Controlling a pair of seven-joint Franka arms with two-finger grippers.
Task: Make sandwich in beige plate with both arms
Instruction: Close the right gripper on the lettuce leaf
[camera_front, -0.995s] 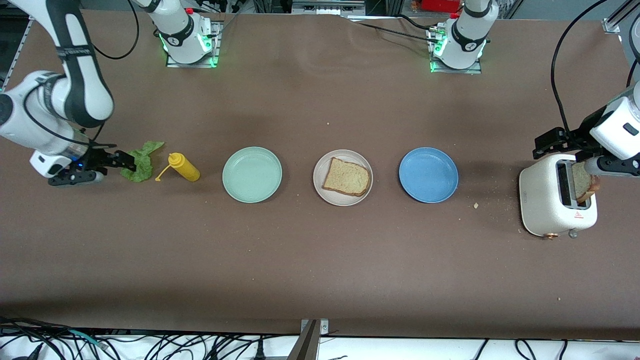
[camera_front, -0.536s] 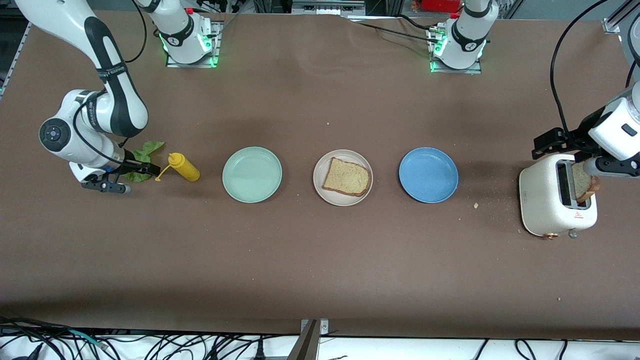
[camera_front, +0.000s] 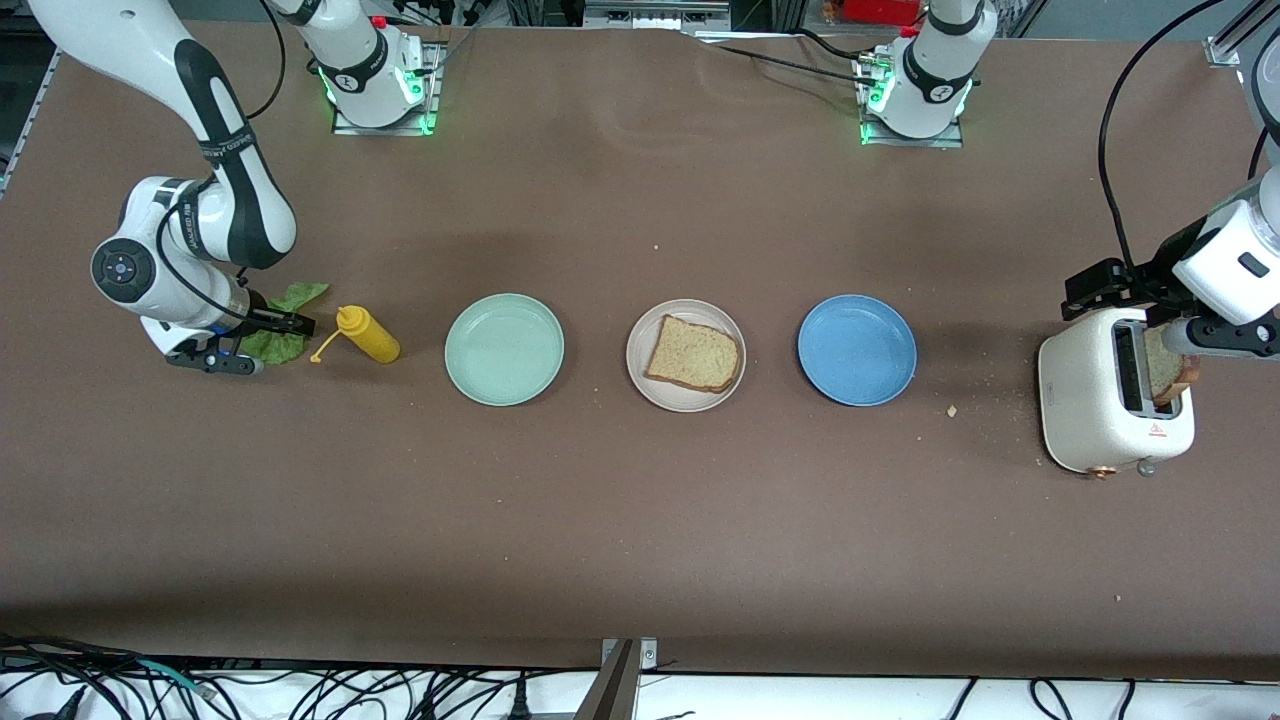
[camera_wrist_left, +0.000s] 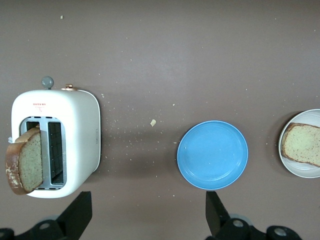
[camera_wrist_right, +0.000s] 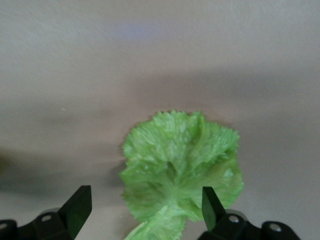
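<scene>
One slice down, more to go

One bread slice (camera_front: 694, 354) sits in the beige plate (camera_front: 640, 372); the lettuce (camera_wrist_right: 181, 165) (under the wide right tool (camera_wrist_right: 143, 212)) and toaster slice (camera_wrist_left: 23, 161) (below the wide left tool (camera_wrist_left: 148, 220)) wait.

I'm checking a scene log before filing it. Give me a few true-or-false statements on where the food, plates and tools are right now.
1. A bread slice lies on the beige plate. True.
2. The lettuce lies on the mint plate. False: it lies on the table beside the yellow bottle.
3. A second slice stands in the toaster. True.
4. The right tool is shut on the lettuce. False: it is open over the lettuce.
5. The left tool is open above the toaster. True.
6. The blue plate holds bread. False: nothing lies on it.
</scene>
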